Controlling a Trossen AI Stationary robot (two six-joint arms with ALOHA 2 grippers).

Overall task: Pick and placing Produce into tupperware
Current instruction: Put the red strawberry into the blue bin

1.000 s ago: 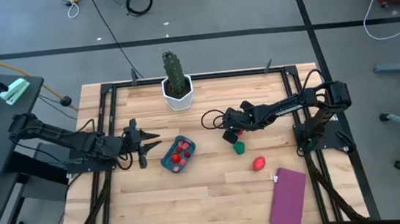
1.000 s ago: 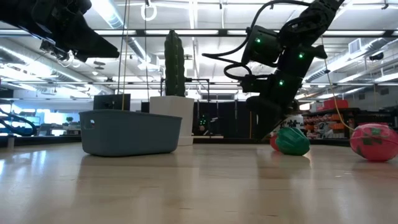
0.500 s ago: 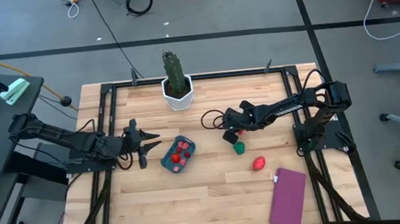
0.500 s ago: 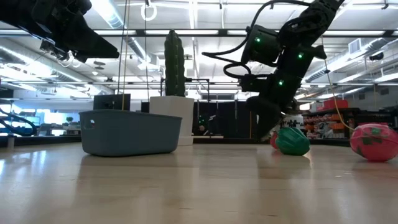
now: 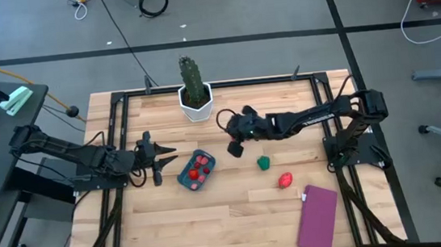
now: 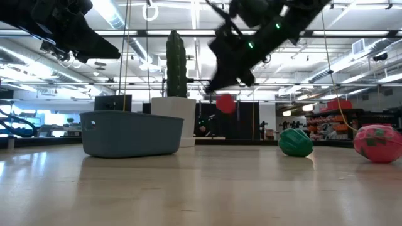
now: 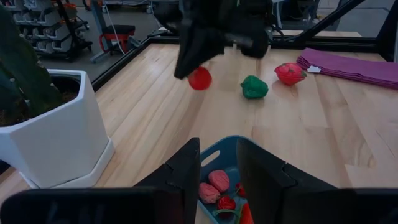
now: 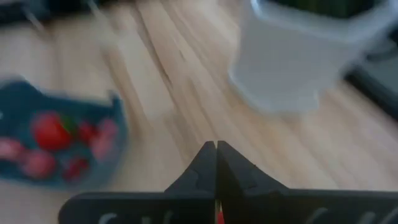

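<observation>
High view: right gripper [image 5: 235, 147] is clenching a red piece [image 6: 225, 103], carrying it above the table toward the tub [image 5: 197, 170], which is holding several pieces. Green piece [image 5: 264, 162] and pink piece [image 5: 286, 180] are lying beyond. Left gripper [image 5: 161, 156] is idling beside the tub, fingers parted. No writing legible.

High view looked straight down on the whole table [image 5: 213, 213]. Low view sat at tabletop height, level, facing the room. Left wrist view looked across the tupperware [image 7: 214, 163]; right wrist view looked closely down at it. All four shared the tupperware.
</observation>
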